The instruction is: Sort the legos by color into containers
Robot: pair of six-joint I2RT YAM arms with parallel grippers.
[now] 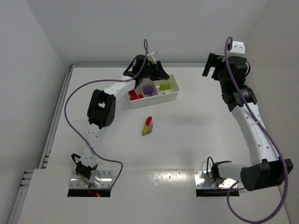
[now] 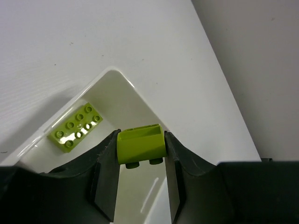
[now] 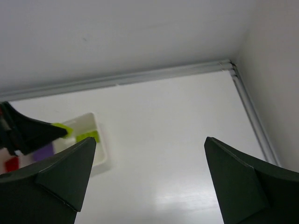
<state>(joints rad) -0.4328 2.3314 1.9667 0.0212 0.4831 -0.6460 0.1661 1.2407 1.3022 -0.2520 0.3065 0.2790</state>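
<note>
My left gripper hangs over the right compartment of the white tray. In the left wrist view the left gripper is shut on a lime green brick, held above the tray's corner. A flat lime green brick lies in that compartment. The tray's middle compartment holds a purple brick and the left one holds red bricks. A small cluster of red, lime green and purple bricks lies on the table in front of the tray. My right gripper is open and empty, raised at the far right.
The right wrist view shows the tray's right end at the left and the table's back edge rail meeting the side wall. A wall also runs close along the table's left edge.
</note>
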